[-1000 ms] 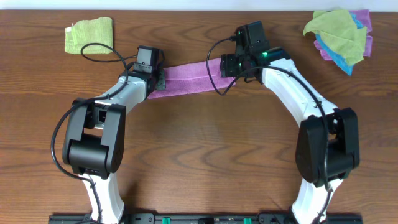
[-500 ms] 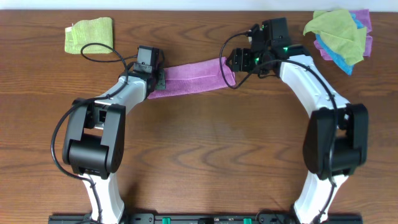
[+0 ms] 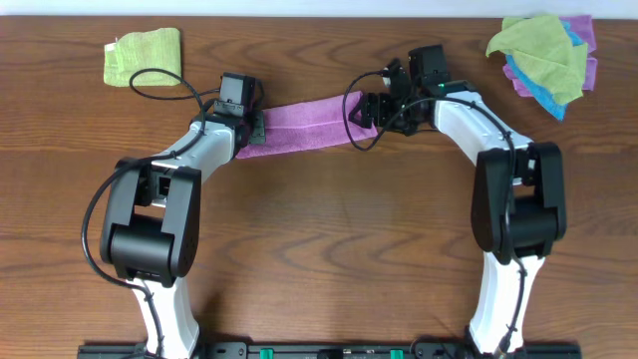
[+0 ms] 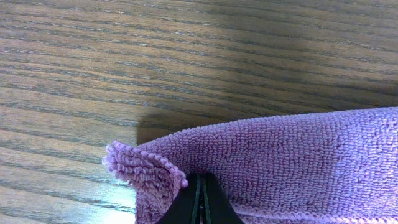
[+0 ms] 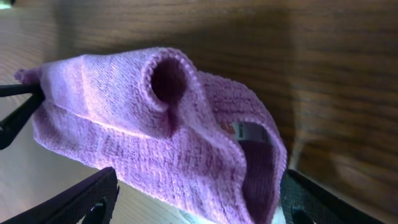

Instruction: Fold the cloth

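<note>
The lilac-purple cloth (image 3: 309,122) lies as a folded strip across the back middle of the table. My left gripper (image 3: 251,132) is shut on its left end. In the left wrist view the closed gripper (image 4: 200,204) pinches the cloth (image 4: 280,162) beside a curled corner. My right gripper (image 3: 367,110) stands at the strip's right end. In the right wrist view the gripper (image 5: 199,205) is open, and the looped, doubled end of the cloth (image 5: 155,124) lies between its wide-apart fingers (image 5: 81,199), not pinched.
A yellow-green cloth (image 3: 145,55) lies folded at the back left. A heap of green, blue and purple cloths (image 3: 546,55) sits at the back right corner. Bare wooden tabletop (image 3: 329,229) stretches in front of the strip.
My right gripper has come down at the cloth's right end and opened a little wider, while its wrist turned. The left gripper has not moved.
</note>
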You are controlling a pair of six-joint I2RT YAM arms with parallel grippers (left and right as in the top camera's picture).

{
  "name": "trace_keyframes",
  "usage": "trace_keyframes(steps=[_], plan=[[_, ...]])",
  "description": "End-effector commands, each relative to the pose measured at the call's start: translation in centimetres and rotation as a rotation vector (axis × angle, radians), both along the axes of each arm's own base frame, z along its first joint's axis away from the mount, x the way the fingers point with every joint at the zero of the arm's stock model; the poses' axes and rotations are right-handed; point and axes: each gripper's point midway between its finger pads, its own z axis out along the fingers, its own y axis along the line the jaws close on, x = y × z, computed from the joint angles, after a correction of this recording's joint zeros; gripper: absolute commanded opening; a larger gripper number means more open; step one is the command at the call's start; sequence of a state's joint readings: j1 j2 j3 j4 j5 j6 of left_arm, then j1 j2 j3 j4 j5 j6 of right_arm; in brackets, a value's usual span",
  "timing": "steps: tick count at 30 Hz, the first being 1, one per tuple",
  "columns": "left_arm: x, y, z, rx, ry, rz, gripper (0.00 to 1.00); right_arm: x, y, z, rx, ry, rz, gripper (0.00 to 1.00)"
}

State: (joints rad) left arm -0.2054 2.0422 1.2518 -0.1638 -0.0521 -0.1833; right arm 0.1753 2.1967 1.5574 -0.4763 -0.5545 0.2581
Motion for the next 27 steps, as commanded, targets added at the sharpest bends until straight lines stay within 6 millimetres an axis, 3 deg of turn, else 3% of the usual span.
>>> trace_keyframes(steps=[1, 8, 12, 15, 19, 25, 27], plan=[[-0.5, 0.2, -1.4, 0.006, 0.043, 0.005, 0.06, 0.4, 0.4, -0.4, 0.06, 0.009, 0.014, 0.84], [-0.5, 0.2, -1.4, 0.006, 0.044, 0.005, 0.06, 0.5, 0.8, -2.8, 0.092, 0.055, -0.004, 0.83], [-0.5, 0.2, -1.4, 0.006, 0.044, 0.005, 0.06, 1.3, 1.1, -3.2, 0.123, 0.044, -0.029, 0.78], [-0.5, 0.2, -1.4, 0.006, 0.043, 0.005, 0.06, 1.9, 1.3, -3.0, 0.137, 0.03, -0.042, 0.68], [-0.5, 0.2, -1.4, 0.006, 0.043, 0.005, 0.06, 1.9, 1.4, -3.0, 0.136, 0.023, -0.039, 0.46], [-0.5, 0.2, -1.4, 0.006, 0.043, 0.005, 0.06, 2.4, 1.4, -2.8, 0.143, 0.015, -0.06, 0.01], [-0.6, 0.2, -1.4, 0.007, 0.046, 0.005, 0.06, 2.6, 1.6, -2.4, 0.16, 0.021, -0.066, 0.02]])
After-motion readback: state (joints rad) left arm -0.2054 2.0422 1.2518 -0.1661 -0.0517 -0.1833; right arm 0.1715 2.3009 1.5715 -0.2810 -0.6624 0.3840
